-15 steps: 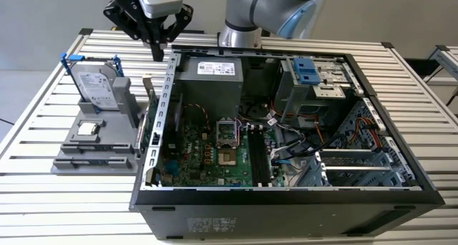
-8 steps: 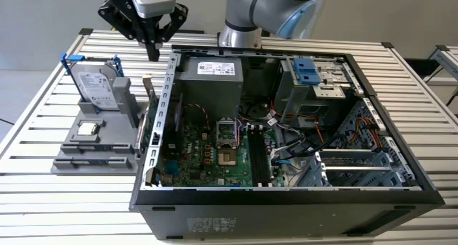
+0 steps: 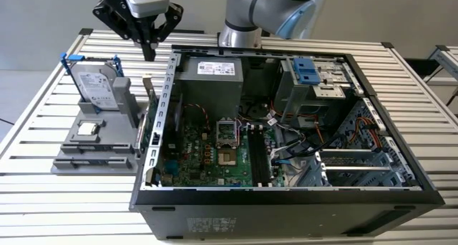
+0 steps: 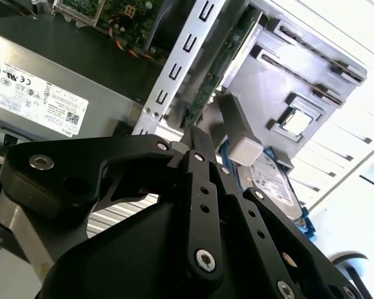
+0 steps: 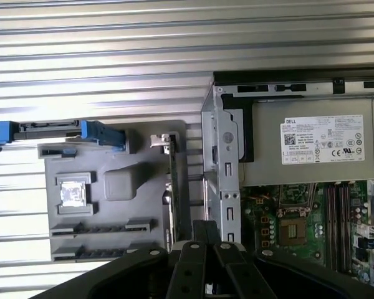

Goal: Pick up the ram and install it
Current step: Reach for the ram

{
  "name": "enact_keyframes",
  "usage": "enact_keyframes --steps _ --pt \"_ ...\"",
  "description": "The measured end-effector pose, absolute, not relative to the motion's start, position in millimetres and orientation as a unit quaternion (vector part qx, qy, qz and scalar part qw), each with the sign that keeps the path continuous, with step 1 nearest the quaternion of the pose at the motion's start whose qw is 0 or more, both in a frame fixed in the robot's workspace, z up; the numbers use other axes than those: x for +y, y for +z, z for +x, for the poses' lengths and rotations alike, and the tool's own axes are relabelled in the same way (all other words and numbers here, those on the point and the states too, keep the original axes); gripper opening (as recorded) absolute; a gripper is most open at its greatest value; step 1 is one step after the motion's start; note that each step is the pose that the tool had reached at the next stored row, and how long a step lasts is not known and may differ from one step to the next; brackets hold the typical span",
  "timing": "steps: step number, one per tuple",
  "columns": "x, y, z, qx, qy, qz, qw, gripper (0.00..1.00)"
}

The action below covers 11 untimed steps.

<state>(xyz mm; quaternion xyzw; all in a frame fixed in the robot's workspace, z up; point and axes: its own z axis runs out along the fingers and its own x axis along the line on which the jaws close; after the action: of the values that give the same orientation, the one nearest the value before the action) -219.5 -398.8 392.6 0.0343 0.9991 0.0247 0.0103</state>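
— Whereabouts of the gripper point(image 3: 149, 54)?
— Hangs over the slatted table point(image 3: 43, 202), to the exterior view's left of the open computer case point(image 3: 286, 202), above the far end of the grey fixture point(image 3: 93, 162). Touches nothing.

— State of the jaws?
— Pressed together into one narrow tip in the exterior view. Same in the second wrist view, with the fingertips point(image 4: 196, 140) meeting and nothing between them.

— Location of the ram point(image 5: 172, 187)?
— Stands on its long edge in the long holders at the fixture's near end. Seen edge-on as thin dark strips in the first wrist view, and likewise in the second. Sits apart from the gripper, not yet lifted.

— Anything else on the fixture?
— Holds a hard drive point(image 3: 96, 87) with blue rails, propped at a tilt at the far end. Also carries a small square processor chip point(image 3: 87, 128) in a recess nearer the middle, next to the ram.

— Inside the case?
— Shows a green motherboard point(image 3: 207, 159) on the floor and a grey power supply point(image 3: 214, 84) at the far wall.
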Motion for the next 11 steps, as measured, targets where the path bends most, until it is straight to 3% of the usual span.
enact_keyframes --steps 11 --pt "-398.8 392.6 -228.5 0.999 0.025 0.034 0.010 0.00"
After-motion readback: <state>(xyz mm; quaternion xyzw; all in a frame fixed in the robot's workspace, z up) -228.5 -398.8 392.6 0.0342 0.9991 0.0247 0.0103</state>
